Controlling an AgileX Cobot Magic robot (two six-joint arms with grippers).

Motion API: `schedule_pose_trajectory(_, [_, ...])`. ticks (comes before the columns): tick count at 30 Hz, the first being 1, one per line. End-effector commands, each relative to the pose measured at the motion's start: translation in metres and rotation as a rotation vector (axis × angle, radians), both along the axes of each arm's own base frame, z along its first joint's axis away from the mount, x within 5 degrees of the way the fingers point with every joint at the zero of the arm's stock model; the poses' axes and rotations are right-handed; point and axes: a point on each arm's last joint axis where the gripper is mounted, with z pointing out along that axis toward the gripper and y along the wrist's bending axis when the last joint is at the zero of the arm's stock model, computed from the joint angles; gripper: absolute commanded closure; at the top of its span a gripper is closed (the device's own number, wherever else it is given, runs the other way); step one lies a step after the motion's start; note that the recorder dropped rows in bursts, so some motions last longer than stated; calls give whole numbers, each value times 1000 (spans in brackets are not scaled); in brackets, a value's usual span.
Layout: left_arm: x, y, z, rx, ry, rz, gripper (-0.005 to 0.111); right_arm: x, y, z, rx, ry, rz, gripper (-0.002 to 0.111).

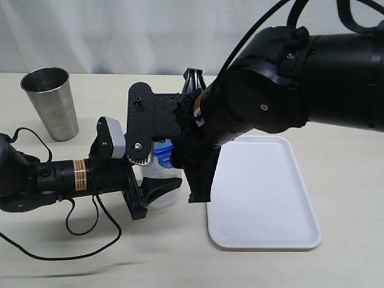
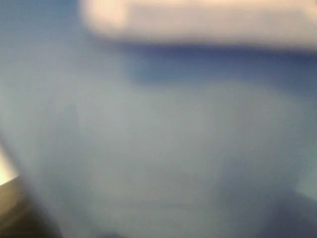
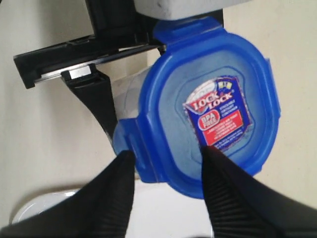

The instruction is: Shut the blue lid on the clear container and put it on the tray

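Note:
The clear container (image 1: 163, 180) stands upright on the table just left of the tray (image 1: 264, 198). The blue lid (image 1: 162, 152) sits on its rim. My left gripper (image 1: 157, 192) reaches in from the left and is shut on the container's body. The left wrist view is only a blue-grey blur. My right gripper (image 1: 195, 180) hangs over the lid from above. In the right wrist view the blue lid (image 3: 213, 109) shows its sticker, and two flaps stick outward. The right gripper (image 3: 166, 156) is open, one fingertip (image 3: 210, 163) over the sticker's edge, the other beside a flap.
A grey metal cup (image 1: 51, 102) stands at the back left. A black cable (image 1: 90, 240) loops on the table in front of the left arm. The right arm's bulk (image 1: 288, 84) hangs over the tray's far end. The tray (image 3: 163, 208) shows white under the right fingers.

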Motion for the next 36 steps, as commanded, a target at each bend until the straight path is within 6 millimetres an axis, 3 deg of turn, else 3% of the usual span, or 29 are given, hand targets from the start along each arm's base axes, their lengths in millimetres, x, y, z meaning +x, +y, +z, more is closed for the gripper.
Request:
schedule_pose_trajectory(1, [0, -1, 0, 3, -7, -14, 107, -2, 1, -13, -3, 0, 33, 59])
schedule_pose_trajectory(6, [-1, -1, 1, -7, -6, -17, 107, -2, 1, -18, -4, 3, 36, 60])
schedule_pose_trajectory(11, [-1, -1, 1, -10, -4, -19, 107, 1, 4, -34, -37, 34, 36, 72])
schedule_pose_trajectory(17, [-1, -1, 1, -13, -6, -20, 107, 4, 8, -54, -87, 71, 38, 72])
schedule_pose_trajectory(36, [-2, -2, 3, -30, -12, -33, 107, 4, 11, -74, -112, 58, 9, 76])
